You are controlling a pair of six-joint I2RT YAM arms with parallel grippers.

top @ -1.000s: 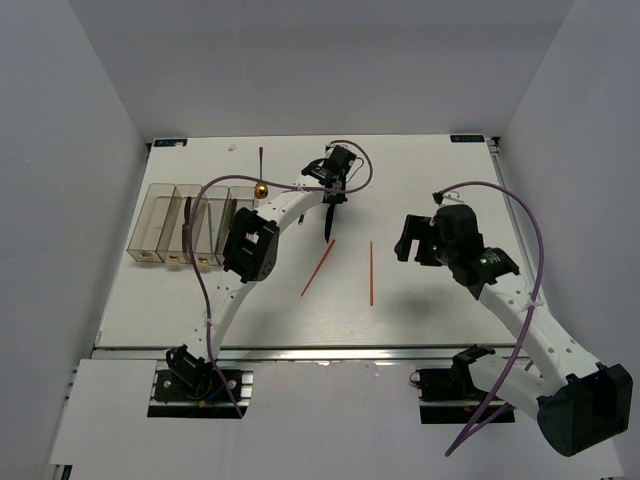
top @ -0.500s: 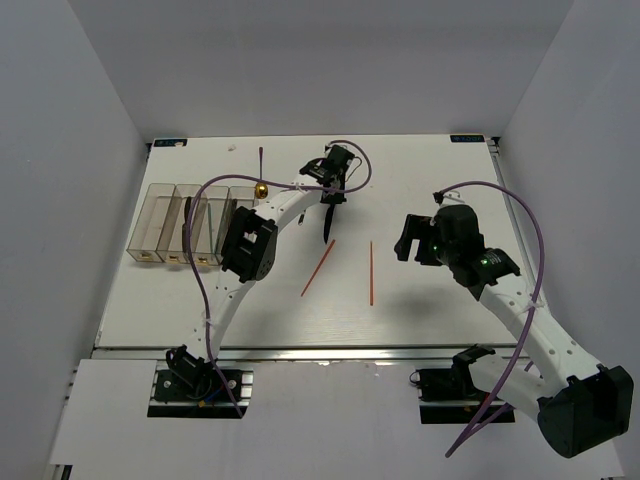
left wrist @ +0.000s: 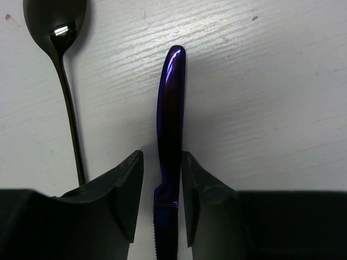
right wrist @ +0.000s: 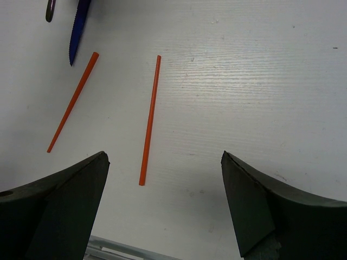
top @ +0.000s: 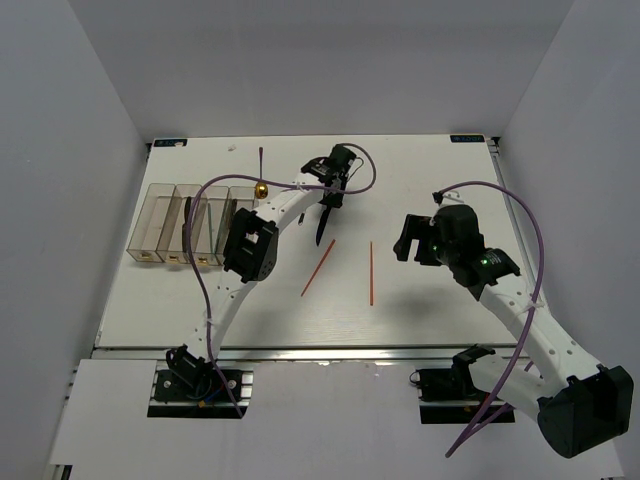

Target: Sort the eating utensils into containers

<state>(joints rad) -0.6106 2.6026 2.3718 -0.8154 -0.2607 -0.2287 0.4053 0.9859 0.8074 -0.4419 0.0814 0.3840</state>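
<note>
Four joined bins (top: 150,215): the second from the left holds one dark slim utensil (top: 187,222); what the other three hold is too small to tell. To the right of the bins, the left gripper (left wrist: 161,154) stands slack astride the handle of the blue knife (left wrist: 171,108). The knife lies flat on the table (left wrist: 260,108), unclamped, with a gap on one side. A black spoon (left wrist: 69,108) lies beside it, and a gold-bowled spoon (top: 261,189) lies just off the bins' far right corner. Farthest from the bins, the right gripper (right wrist: 164,162) hangs wide apart and empty above the orange chopsticks (right wrist: 150,119), which lie separately on the table.
</note>
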